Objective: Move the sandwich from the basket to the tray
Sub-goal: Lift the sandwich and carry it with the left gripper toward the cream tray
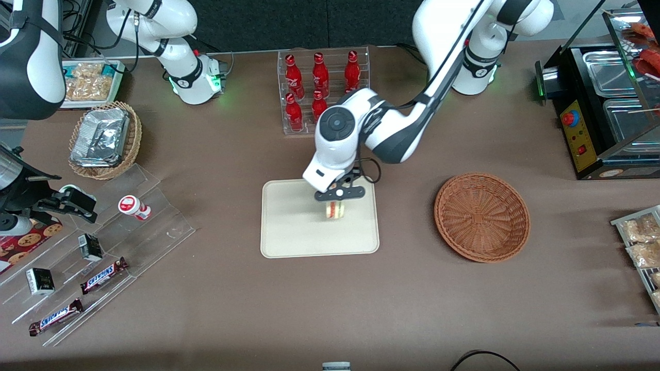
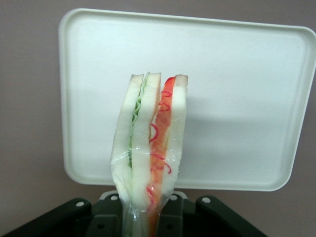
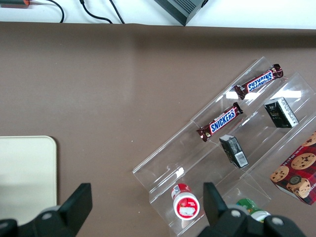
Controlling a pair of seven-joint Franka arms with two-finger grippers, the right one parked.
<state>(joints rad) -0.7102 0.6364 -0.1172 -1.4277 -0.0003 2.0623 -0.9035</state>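
My left gripper hangs over the cream-beige tray and is shut on the sandwich, a wrapped wedge of white bread with red-orange and green filling. In the left wrist view the sandwich stands between the fingers, held above the tray. The reddish-brown wicker basket lies empty beside the tray, toward the working arm's end of the table.
A clear rack of red bottles stands farther from the front camera than the tray. Stepped acrylic racks with candy bars and a tan basket of foil packs lie toward the parked arm's end. A black food warmer stands toward the working arm's end.
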